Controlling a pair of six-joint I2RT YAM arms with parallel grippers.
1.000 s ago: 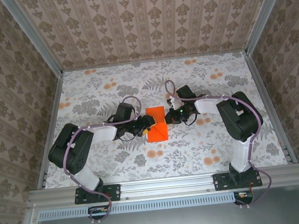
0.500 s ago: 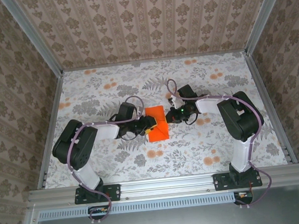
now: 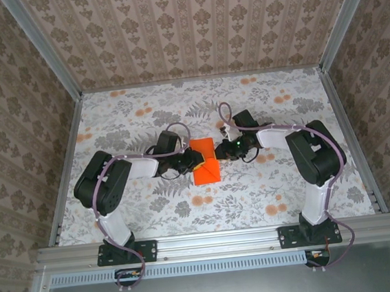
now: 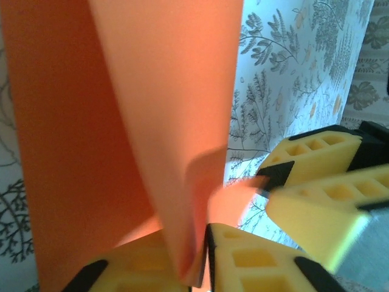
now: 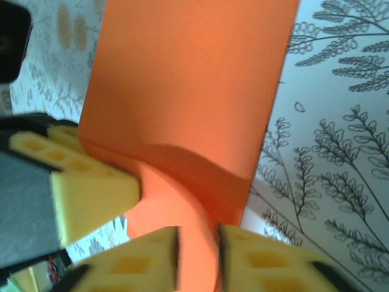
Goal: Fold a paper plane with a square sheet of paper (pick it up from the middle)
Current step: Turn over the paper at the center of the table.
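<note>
The square sheet of paper (image 3: 206, 167) is vivid orange, partly folded, and lies on the middle of the table between both grippers. My left gripper (image 3: 195, 161) is at its left edge, shut on a raised fold of the sheet (image 4: 91, 121); in the left wrist view the left gripper (image 4: 203, 243) has its yellow pads pressed on the paper. My right gripper (image 3: 221, 151) is at the upper right edge. In the right wrist view the right gripper (image 5: 197, 243) is open, jaws apart, with a curved flap of the paper (image 5: 188, 79) running between them.
The floral tablecloth (image 3: 289, 192) covers the table, with patterned walls (image 3: 191, 29) and metal rails on three sides. The two grippers are almost touching: the right fingers (image 4: 310, 152) show in the left wrist view, and a left finger (image 5: 91, 194) shows in the right wrist view.
My left gripper has slid right onto the paper's edge and closed on a fold. My right gripper's jaws, shut before, have parted. The sheet has hardly moved.
</note>
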